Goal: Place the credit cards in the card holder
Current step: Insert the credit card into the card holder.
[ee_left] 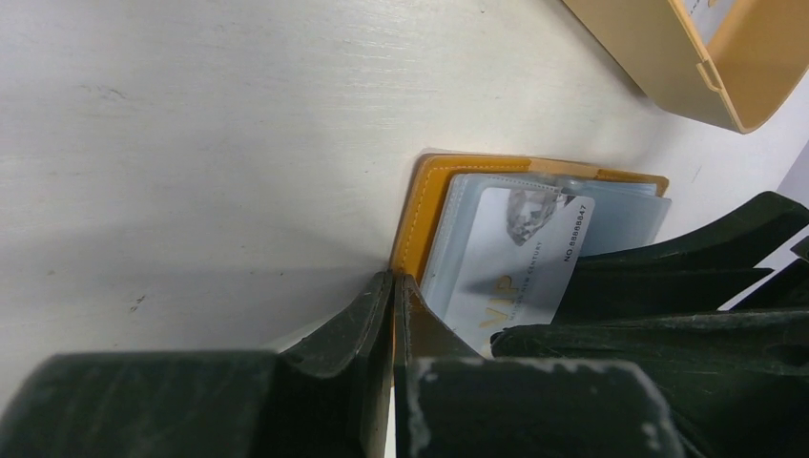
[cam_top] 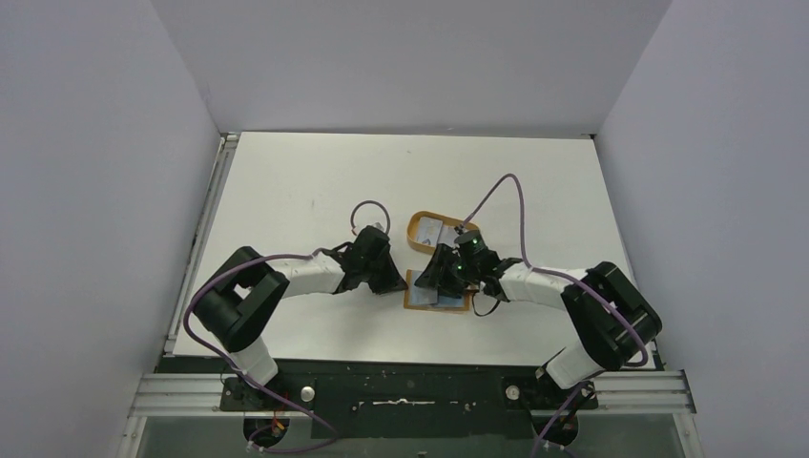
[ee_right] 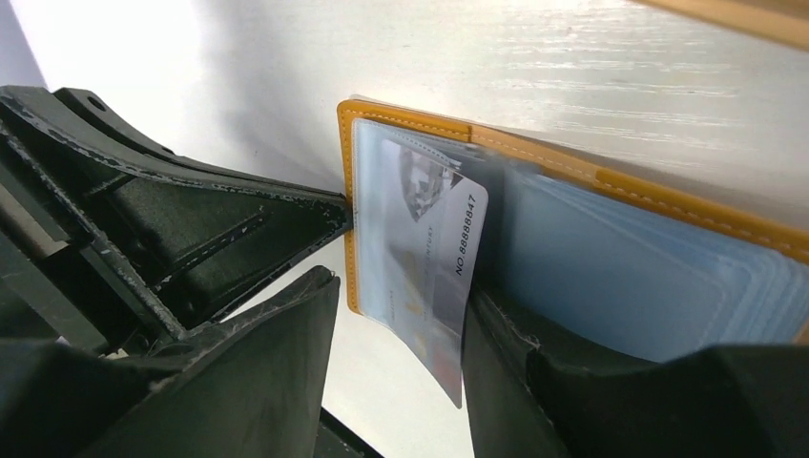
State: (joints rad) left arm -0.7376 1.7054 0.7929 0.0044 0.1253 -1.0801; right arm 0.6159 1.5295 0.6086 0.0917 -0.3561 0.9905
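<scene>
Card holder (ee_right: 611, 181) lies open mid-table, just near of tray (cam_top: 416, 229). L gripper (ee_left: 393, 286) fully closed, tips against its left edge, prob. bracing it. R gripper (ee_right: 401, 291) half open astride VIP card (ee_right: 420, 239), not clamping. Card sits part-way in clear sleeve (ee_right: 620, 267).

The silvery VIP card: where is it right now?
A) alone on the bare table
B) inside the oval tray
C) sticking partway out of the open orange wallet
C: the VIP card is partly tucked into the open card holder, one end poking past its edge.
</scene>
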